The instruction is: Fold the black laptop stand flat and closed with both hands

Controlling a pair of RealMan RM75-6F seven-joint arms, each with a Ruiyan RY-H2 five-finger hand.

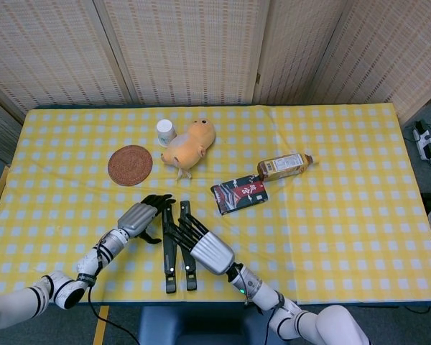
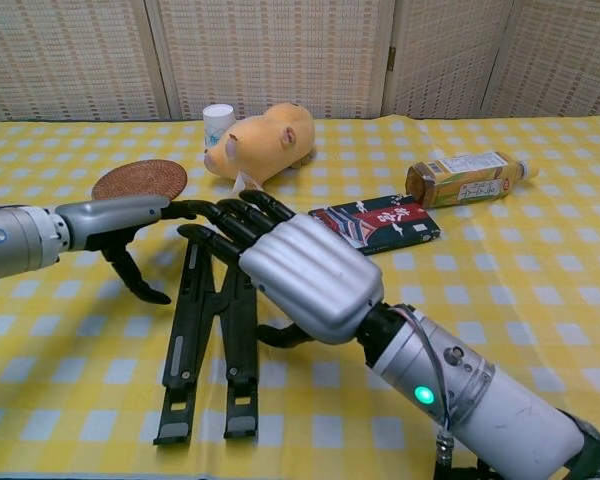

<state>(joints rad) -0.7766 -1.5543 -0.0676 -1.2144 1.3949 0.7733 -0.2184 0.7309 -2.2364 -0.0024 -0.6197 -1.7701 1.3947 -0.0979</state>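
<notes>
Lay nearly flat on the yellow checked tablecloth (image 1: 330,237), near the front edge: the black laptop stand (image 1: 178,248), two long bars close together, joined partway along and slightly splayed toward the robot. Ran lengthwise from the near edge away toward the far side, between the two hands.

Reached in from the left: the left hand (image 1: 145,215), fingers stretched out over the far tip of the stand, thumb hanging down beside the left bar. Gripped nothing that could be seen; whether fingertips touched the stand could not be told.

Came in from the right: the right hand (image 2: 290,262), palm down, fingers extended across the upper part of the bars, thumb tucked below. Appeared to press or hover rather than clasp; contact not clear from either view.

Stood about equally near, both hands, at the far end, one on each side of the long axis. Probably called for next: squeezing the bars inward across that axis until fully shut.

Sat well beyond: plush toy (image 1: 189,144), round coaster (image 1: 130,165), bottle (image 1: 284,167).
</notes>
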